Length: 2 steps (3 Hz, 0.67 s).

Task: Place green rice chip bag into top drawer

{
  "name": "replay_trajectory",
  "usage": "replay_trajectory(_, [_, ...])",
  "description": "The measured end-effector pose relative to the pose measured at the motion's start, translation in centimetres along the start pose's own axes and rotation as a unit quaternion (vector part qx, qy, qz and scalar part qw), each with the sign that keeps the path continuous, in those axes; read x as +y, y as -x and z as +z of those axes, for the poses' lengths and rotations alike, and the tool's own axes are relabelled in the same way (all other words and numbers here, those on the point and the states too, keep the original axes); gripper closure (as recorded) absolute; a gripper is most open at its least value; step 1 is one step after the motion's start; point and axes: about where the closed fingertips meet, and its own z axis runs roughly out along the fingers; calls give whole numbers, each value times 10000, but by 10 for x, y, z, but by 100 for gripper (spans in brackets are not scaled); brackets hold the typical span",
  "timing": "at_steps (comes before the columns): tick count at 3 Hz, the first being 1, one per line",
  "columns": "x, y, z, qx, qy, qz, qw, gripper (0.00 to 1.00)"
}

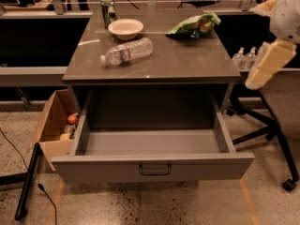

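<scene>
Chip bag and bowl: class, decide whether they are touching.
Apart. The camera view shows bare tabletop between the chip bag and the bowl. The gripper is in view at right.

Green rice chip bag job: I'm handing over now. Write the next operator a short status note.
The gripper is at the view's right edge, beside the table, apart from the green rice chip bag.
The bag lies on the table's far right corner.
The top drawer is pulled open, no bag inside.
Done: drawer open.
Left: grasp the bag, place it in the drawer.
</scene>
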Motion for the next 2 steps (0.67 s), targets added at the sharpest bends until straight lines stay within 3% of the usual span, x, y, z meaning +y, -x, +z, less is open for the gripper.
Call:
replay_trajectory(1, [-59, 3, 16, -364, -613, -346, 9969, 0])
replay_trajectory(2, [-123, 8, 59, -535, -1087, -794, 9895, 0])
